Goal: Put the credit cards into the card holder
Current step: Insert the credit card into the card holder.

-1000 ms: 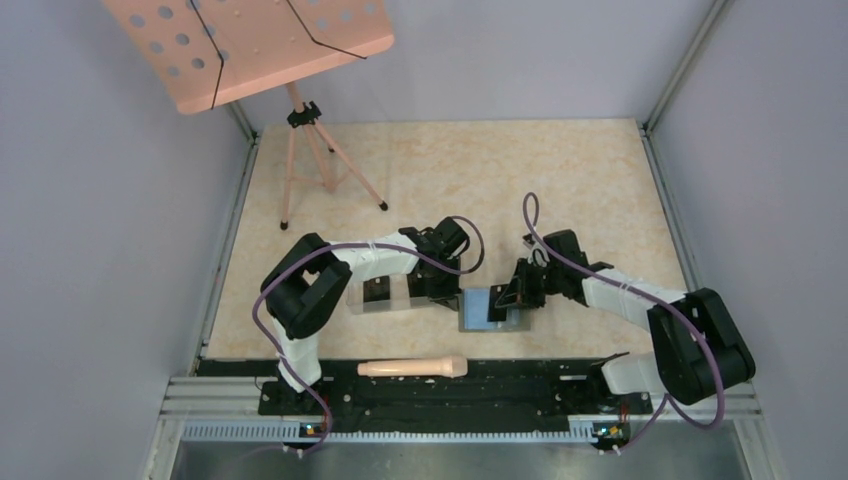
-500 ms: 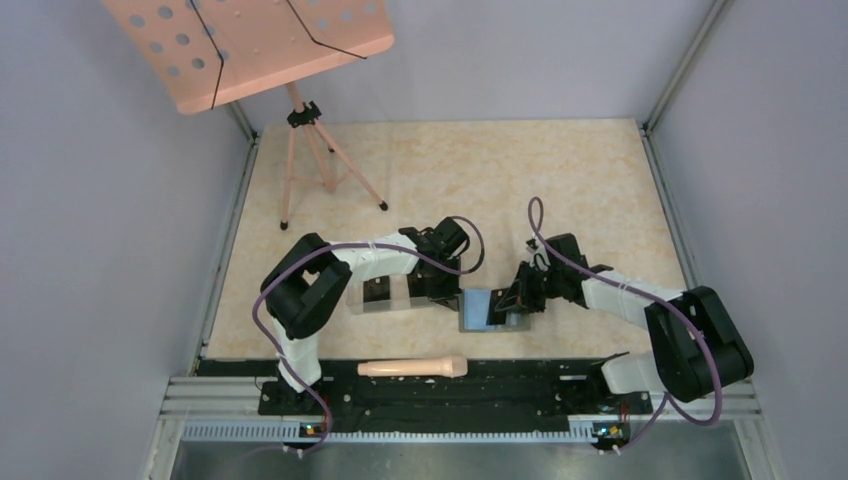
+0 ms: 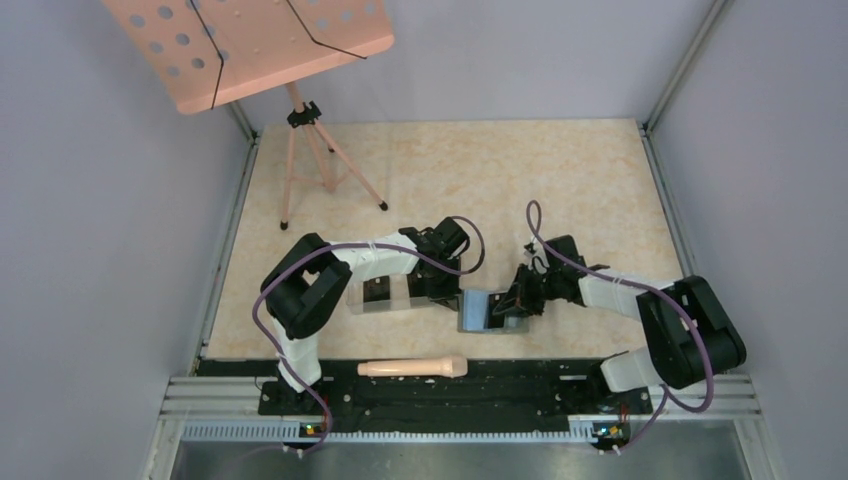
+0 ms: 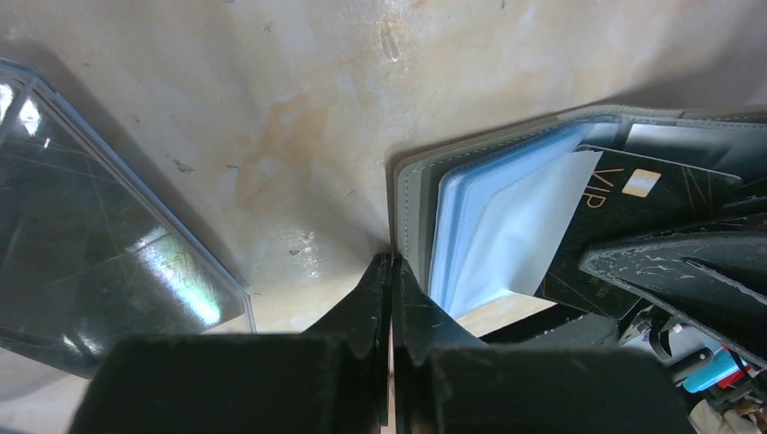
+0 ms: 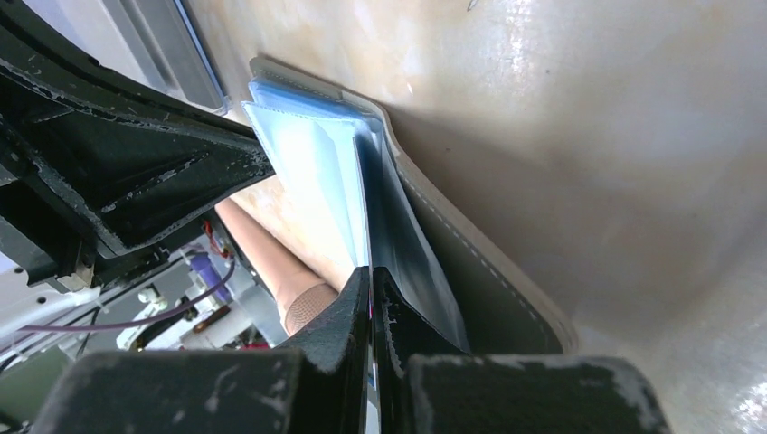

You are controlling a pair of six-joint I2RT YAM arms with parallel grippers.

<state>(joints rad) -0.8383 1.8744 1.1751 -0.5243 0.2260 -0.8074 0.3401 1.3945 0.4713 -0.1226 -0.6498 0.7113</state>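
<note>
Credit card, black, gilt VIP print: part-seated in the card holder, pinched between my right gripper's closed fingers. Holder, gray, lying open: I see its cover edge nipped at my left gripper's closed fingertips. Clear box: beside that gripper.

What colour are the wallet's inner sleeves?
Pale blue sleeves inside the gray wallet; clearest in the left wrist view.

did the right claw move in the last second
Yes, slightly: the right claw, holding a thin black credit card, shifted down the view, nearer the peach cylindrical handle.
</note>
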